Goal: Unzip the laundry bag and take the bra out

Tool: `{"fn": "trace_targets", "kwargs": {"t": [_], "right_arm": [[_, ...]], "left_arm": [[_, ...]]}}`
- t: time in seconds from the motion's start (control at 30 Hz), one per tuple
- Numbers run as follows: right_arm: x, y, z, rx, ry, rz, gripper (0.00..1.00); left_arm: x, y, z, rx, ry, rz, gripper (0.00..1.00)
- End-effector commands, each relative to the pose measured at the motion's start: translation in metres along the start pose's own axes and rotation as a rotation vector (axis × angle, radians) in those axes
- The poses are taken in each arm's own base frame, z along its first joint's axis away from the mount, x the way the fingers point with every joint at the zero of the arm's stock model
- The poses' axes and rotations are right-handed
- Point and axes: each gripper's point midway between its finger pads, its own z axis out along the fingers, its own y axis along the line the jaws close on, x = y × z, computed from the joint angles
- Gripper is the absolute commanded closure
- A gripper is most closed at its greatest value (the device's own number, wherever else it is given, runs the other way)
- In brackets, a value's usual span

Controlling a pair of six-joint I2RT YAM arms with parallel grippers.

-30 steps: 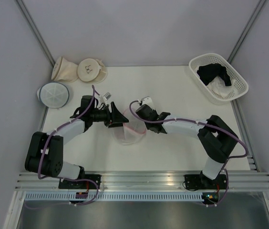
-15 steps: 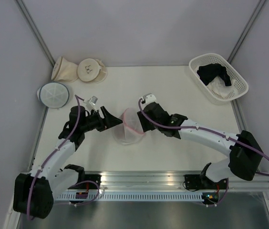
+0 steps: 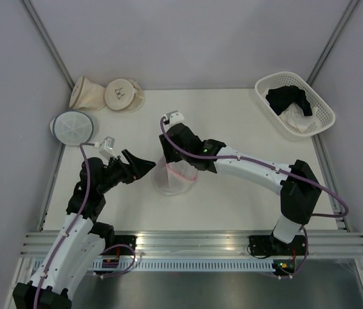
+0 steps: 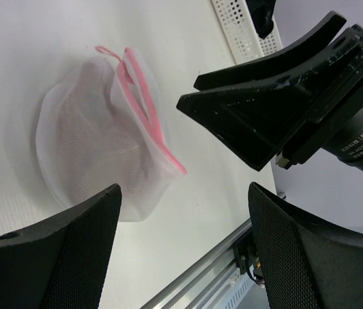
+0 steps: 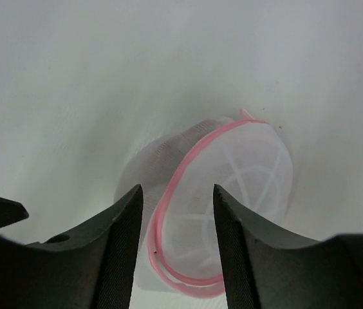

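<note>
On the table (image 3: 246, 116), laundry bag (image 3: 175, 180); left fingers (image 4: 72, 244) apart, right fingers (image 5: 117, 244) apart above it

The bag (image 3: 176, 181) is made of thin white mesh, half see-through, and is edged with a smooth pink rim. The tabletop (image 3: 246, 129) is finished matt white and smooth. The jaws are moulded in matt black plastic. The basket (image 3: 327, 114) is formed of perforated white plastic. The rail (image 3: 194, 240) is made of ribbed, dully shining metal.
</note>
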Motion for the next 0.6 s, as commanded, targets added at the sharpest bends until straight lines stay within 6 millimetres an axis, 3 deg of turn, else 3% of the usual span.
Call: {"fn": "trace_targets", "kwargs": {"t": [0.0,0.07,0.4,0.47,0.5,0.57], "right_arm": [[-0.006,0.009,0.007,0.030,0.005,0.025,0.47],[0.000,0.008,0.013,0.073,0.029,0.019,0.54],[0.028,0.000,0.028,0.191,0.109,-0.012,0.59],[0.031,-0.004,0.028,0.213,0.111,-0.017,0.70],[0.032,-0.005,0.027,0.220,0.112,-0.019,0.82],[0.030,-0.008,0.024,0.237,0.102,-0.022,0.92]], "left_arm": [[0.004,0.009,-0.001,-0.042,-0.001,-0.051,0.16],[0.003,0.009,-0.001,-0.043,-0.004,-0.049,0.16],[0.002,0.007,-0.003,-0.037,-0.012,-0.043,0.16],[0.002,0.006,-0.003,-0.035,-0.012,-0.040,0.16],[0.002,0.007,-0.003,-0.036,-0.011,-0.041,0.16],[0.003,0.007,-0.003,-0.036,-0.009,-0.042,0.17]]}}
